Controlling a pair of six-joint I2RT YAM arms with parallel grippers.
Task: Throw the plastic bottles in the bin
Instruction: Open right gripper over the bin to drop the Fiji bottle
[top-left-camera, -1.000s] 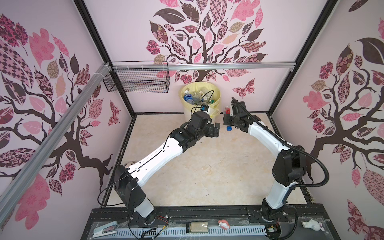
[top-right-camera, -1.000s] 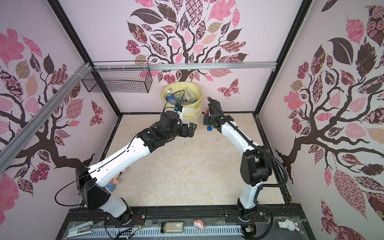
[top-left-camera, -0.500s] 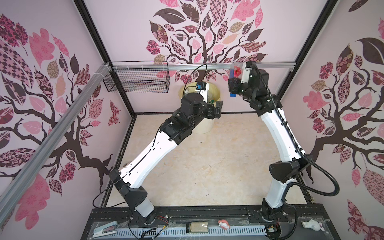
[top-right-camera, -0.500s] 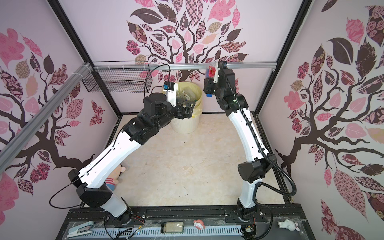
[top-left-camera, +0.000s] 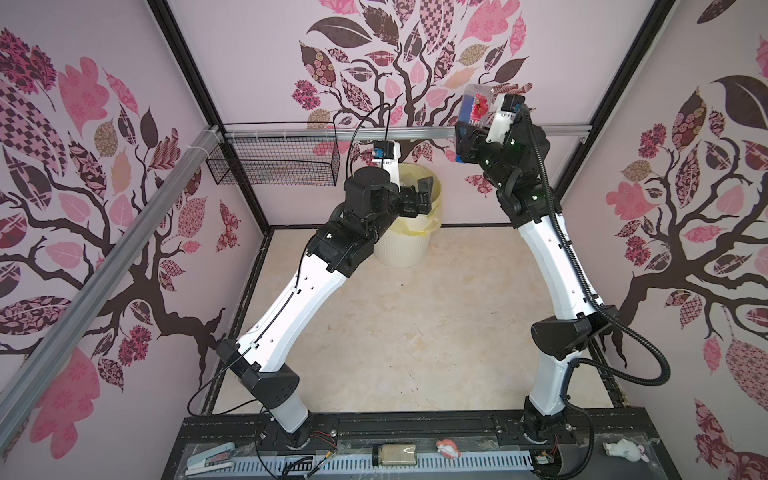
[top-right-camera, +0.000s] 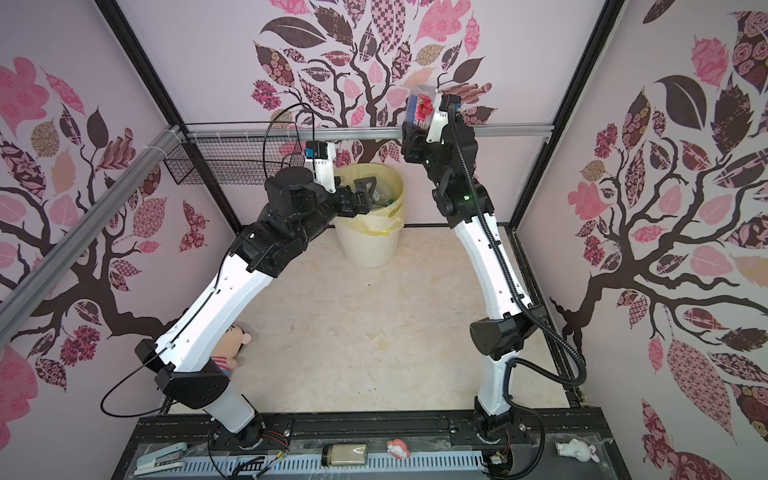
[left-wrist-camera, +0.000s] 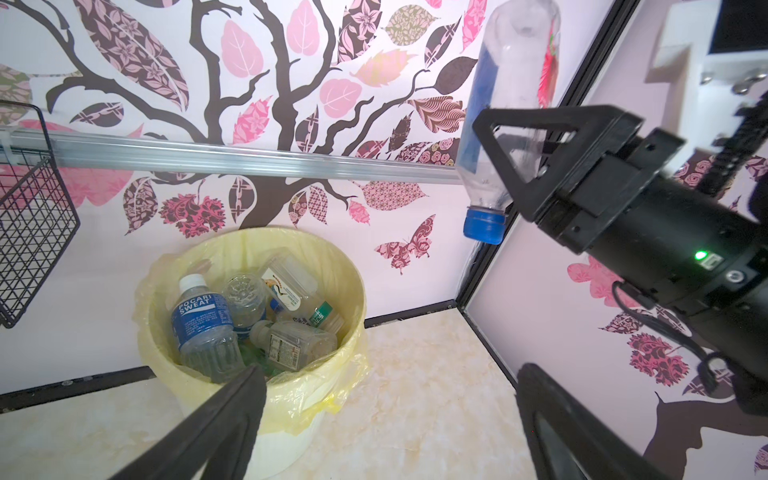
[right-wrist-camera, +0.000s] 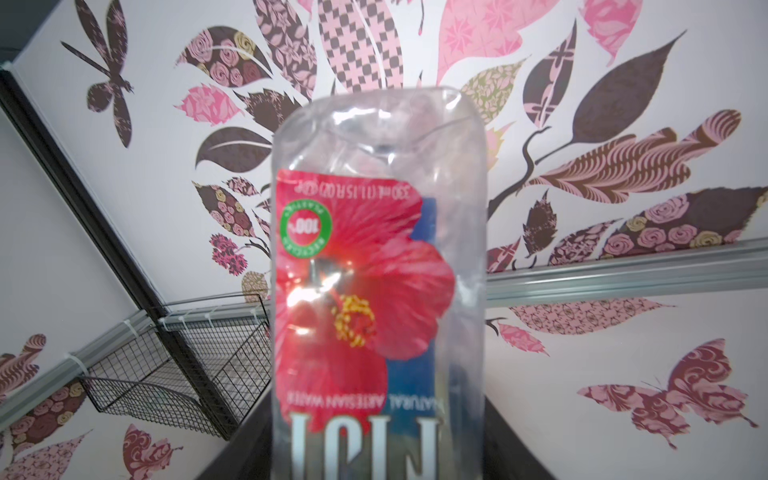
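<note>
Right tool (top-left-camera: 471, 135) raised higher, gripping bottle (top-left-camera: 478, 104); left tool (top-right-camera: 365, 194) open near bin (top-right-camera: 365, 249); marbled beige floor (top-right-camera: 374, 332).

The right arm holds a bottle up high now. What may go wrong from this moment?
1. The bottle in the right claw hangs high and seems off to the side of the bin, not above it; released now, it would likely hit the floor.
2. The open left claw hovers in front of the bin and may block the drop.
</note>
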